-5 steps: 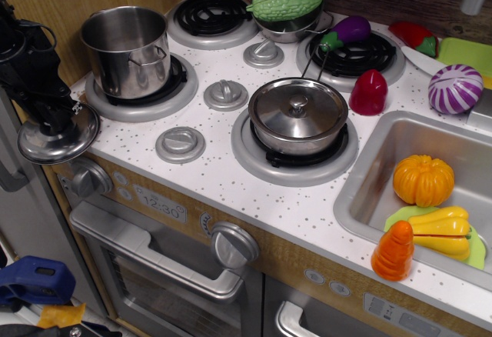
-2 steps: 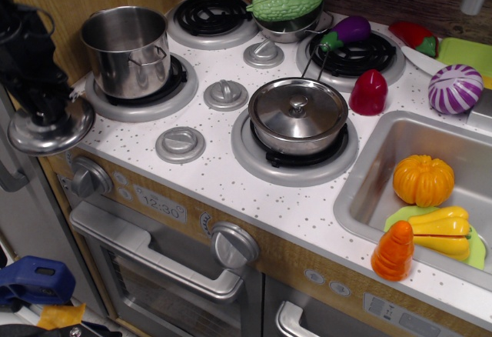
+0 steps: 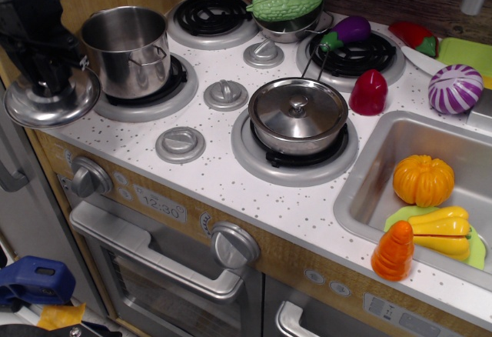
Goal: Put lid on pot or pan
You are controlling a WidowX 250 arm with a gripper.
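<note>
1. One view only, looking down on a toy stove. At the left edge the black gripper (image 3: 48,83) has its jaws closed on the knob of the lid (image 3: 52,98), which hangs roughly level.
2. Since a second ago the lid has risen and shifted toward the upper part of the frame. It now sits at about bench height, just left of the tall pot (image 3: 127,48).
3. By my judgement the carry is under way. The lid must still climb above the pot's rim and move right before lowering.
4. The pot stands open on the upper-left burner (image 3: 150,91). The covered pan (image 3: 298,115) sits mid-frame.
5. The speckled white bench (image 3: 231,179) also holds toy vegetables. A sink (image 3: 369,175) lies at lower right.
</note>
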